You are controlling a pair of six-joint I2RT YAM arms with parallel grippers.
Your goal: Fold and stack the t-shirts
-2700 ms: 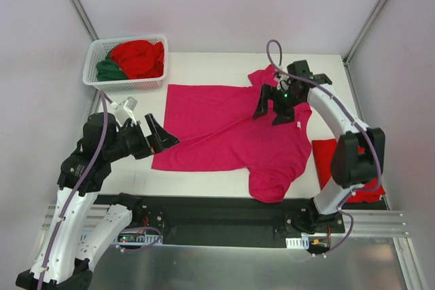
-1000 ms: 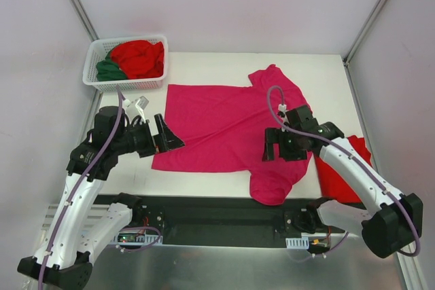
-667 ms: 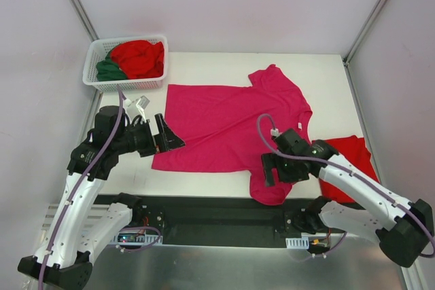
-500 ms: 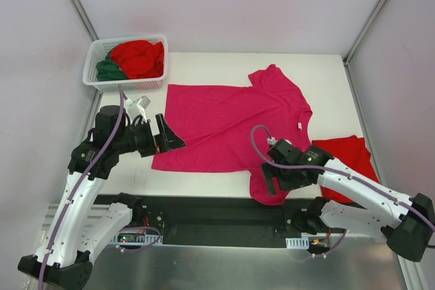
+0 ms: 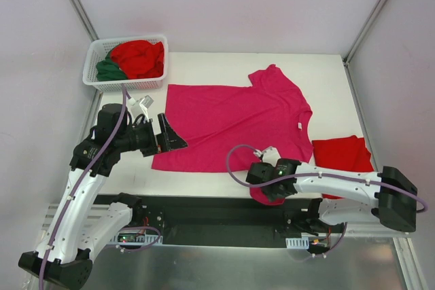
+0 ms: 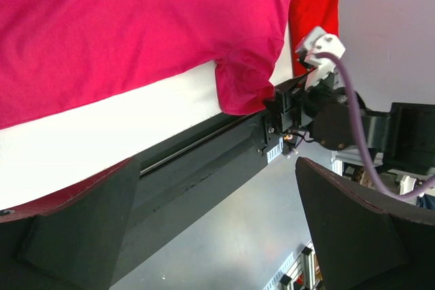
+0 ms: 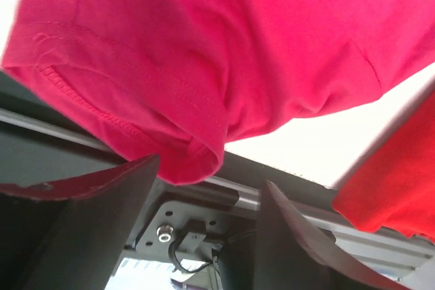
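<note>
My left arm (image 5: 81, 174) stands bent at the left side, elbow raised, and the left gripper (image 5: 170, 142) points rightward with its jaws spread wide. My right arm (image 5: 340, 180) lies low along the near edge, reaching left. The right gripper (image 5: 264, 183) has its jaws visibly apart.

The left arm (image 5: 71, 198) and the right arm (image 5: 343, 180) are built of smooth white tube sections joined by chunky black joints, each standing on a black base. A thin purple cable (image 6: 353, 117) runs along each arm, looping loose near the wrist. The fingers (image 6: 75, 236) are broad black wedges edged in dark red.
</note>
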